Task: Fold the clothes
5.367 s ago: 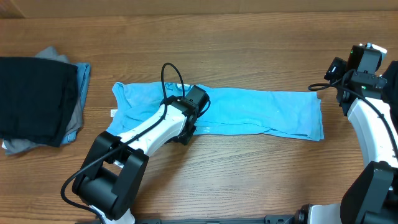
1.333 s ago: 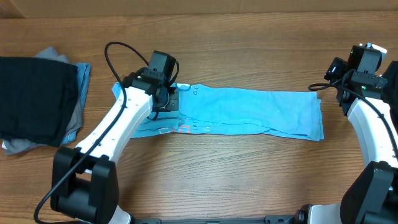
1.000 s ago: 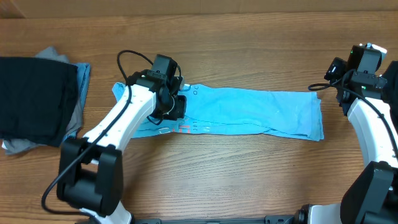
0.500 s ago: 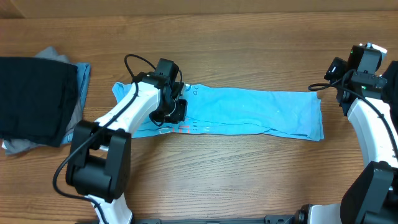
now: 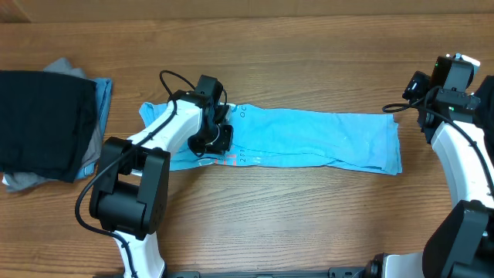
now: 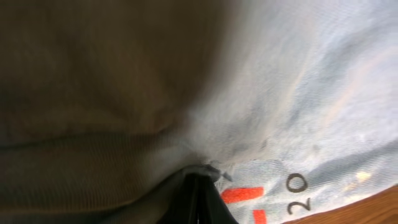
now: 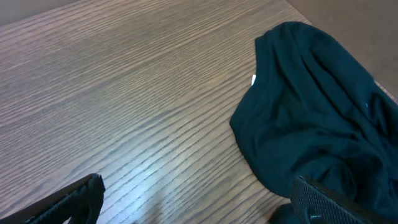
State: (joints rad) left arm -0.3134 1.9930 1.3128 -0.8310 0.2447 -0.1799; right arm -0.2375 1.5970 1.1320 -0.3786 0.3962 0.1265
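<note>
The light sky-blue T-shirt [image 5: 316, 137] lies as a long folded strip across the middle of the table. Red and dark lettering [image 5: 231, 158] shows along its front left edge. My left gripper [image 5: 214, 139] presses down on the shirt's left part. In the left wrist view its jaws [image 6: 200, 198] are shut, with a tuck of pale blue fabric [image 6: 298, 93] pinched at their tip beside a red mark and "20" [image 6: 296, 183]. My right gripper [image 7: 199, 208] is open above bare wood, its fingertips [image 7: 78, 198] wide apart and holding nothing.
A pile of folded clothes sits at the far left, black [image 5: 38, 123] on top of grey and blue [image 5: 99, 116]. A dark garment [image 7: 317, 118] lies crumpled by the right gripper. The right arm [image 5: 455, 100] stands at the table's right edge.
The left gripper has slid a little to the right and toward the back, still shut on the shirt. The lettering now shows along the front edge. The right arm has not moved.
</note>
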